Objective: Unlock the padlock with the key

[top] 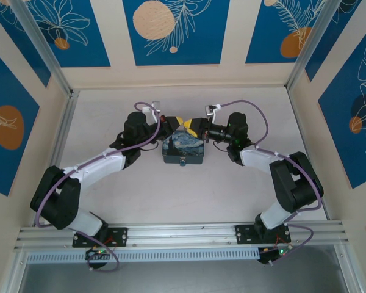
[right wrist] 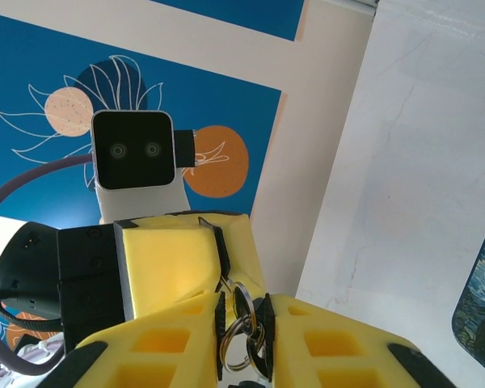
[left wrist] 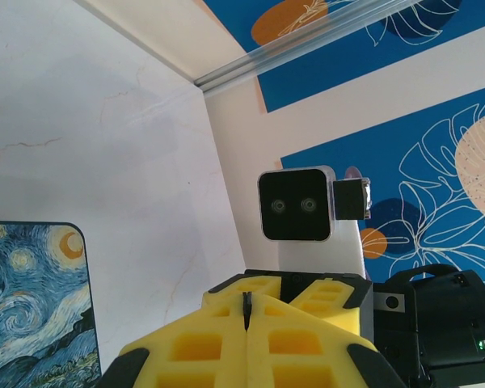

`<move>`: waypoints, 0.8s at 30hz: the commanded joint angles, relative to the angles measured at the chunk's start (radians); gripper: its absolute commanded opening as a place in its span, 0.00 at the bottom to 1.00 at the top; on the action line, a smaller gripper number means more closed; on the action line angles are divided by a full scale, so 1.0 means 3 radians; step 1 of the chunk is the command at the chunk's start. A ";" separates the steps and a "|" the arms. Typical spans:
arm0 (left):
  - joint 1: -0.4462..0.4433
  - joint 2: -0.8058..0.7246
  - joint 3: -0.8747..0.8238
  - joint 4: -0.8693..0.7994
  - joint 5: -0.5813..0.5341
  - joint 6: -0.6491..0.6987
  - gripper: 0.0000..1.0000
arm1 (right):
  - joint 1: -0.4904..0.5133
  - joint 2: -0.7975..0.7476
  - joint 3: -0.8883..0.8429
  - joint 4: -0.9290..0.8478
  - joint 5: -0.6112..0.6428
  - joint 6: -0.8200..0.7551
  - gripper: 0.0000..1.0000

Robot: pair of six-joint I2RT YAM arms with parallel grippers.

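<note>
Both grippers meet just above the back edge of the Starry Night box [top: 183, 148]. My left gripper [left wrist: 246, 304] is shut on a thin dark sliver, the key [left wrist: 246, 310], which stands edge-on between its yellow fingers. My right gripper [right wrist: 242, 314] is closing on the silvery key rings [right wrist: 241, 330], which hang between its pads. The key runs from the rings up to the left gripper's yellow fingers [right wrist: 174, 259]. From above, the left gripper [top: 174, 125] and the right gripper [top: 198, 129] touch tip to tip. A tiny dark bit [top: 182, 162] at the box's front edge may be the padlock; it is too small to tell.
The box's corner appears at the lower left of the left wrist view [left wrist: 32, 311] and at the right edge of the right wrist view [right wrist: 483, 315]. Pale tabletop [top: 183, 195] lies around the box. Blue patterned walls and aluminium rails [top: 55, 140] close in the sides.
</note>
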 commanded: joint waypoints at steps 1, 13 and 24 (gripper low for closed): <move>-0.0035 0.0033 0.0063 0.0124 -0.0031 -0.0018 0.00 | -0.0015 0.0022 -0.0057 0.0128 -0.0063 0.0014 0.22; -0.0036 0.0030 0.0061 0.0124 -0.0031 -0.0018 0.00 | -0.0070 -0.0009 -0.0100 0.0177 -0.0072 0.0060 0.13; -0.0035 0.0023 0.0046 0.0129 -0.0029 -0.0018 0.00 | -0.0088 -0.0007 -0.0093 0.0180 -0.0090 0.0074 0.00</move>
